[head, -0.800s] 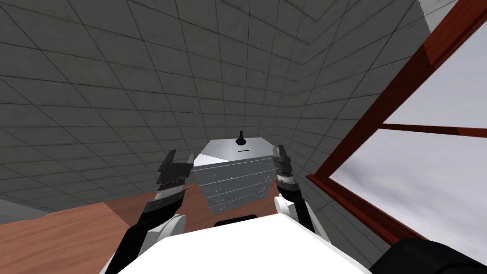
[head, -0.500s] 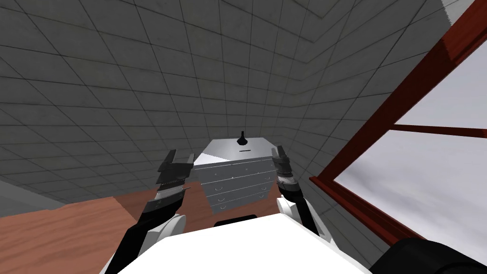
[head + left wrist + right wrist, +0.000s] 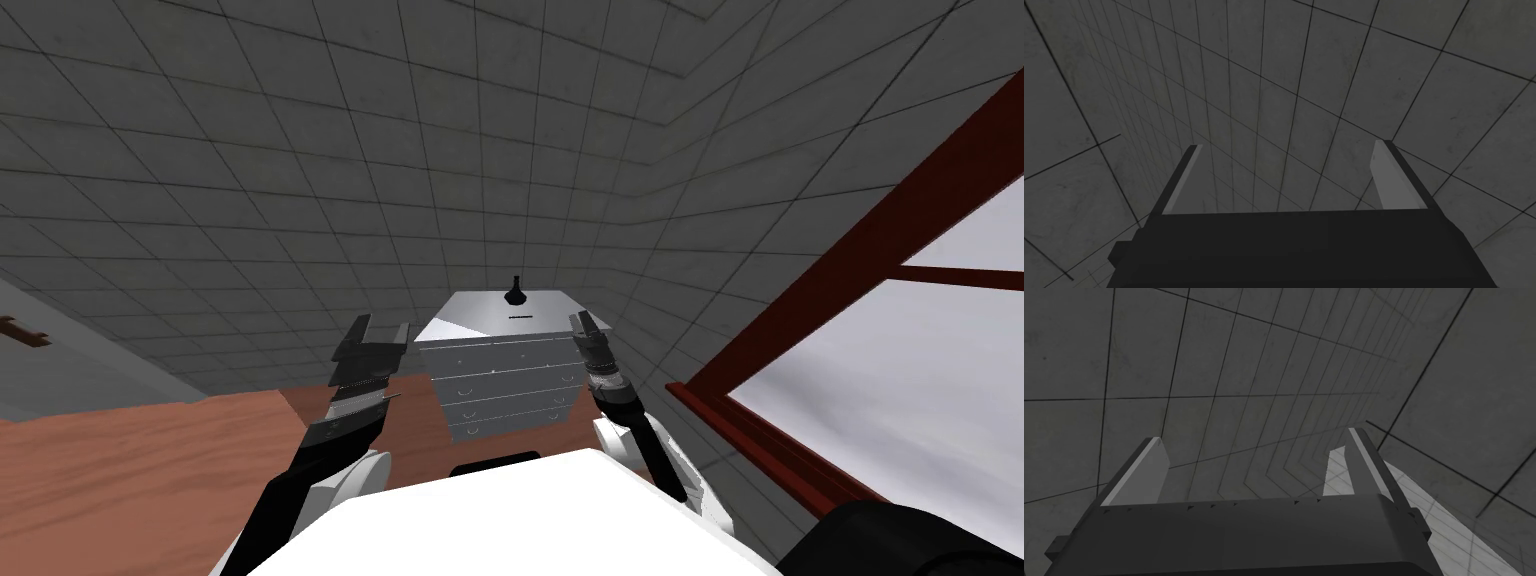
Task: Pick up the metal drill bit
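The walls (image 3: 300,150) are dark grey tiles ruled with a thin black grid; the floor (image 3: 150,470) is reddish-brown with wood grain; the window frame (image 3: 850,270) is deep red around pale grey-white panes. The chest of drawers (image 3: 500,375) is light silvery grey; the drill bit (image 3: 519,316) is a thin dark streak; the left hand (image 3: 382,325) and right hand (image 3: 585,320) are dark with light grey fingers.

left gripper (image 3: 382,326): black box, two thin grey blade fingers (image 3: 1396,182) | right gripper (image 3: 586,320): same, tiny dark marks along box edge | arms (image 3: 290,485): black, grey bands, white shells toward 6 o'clock
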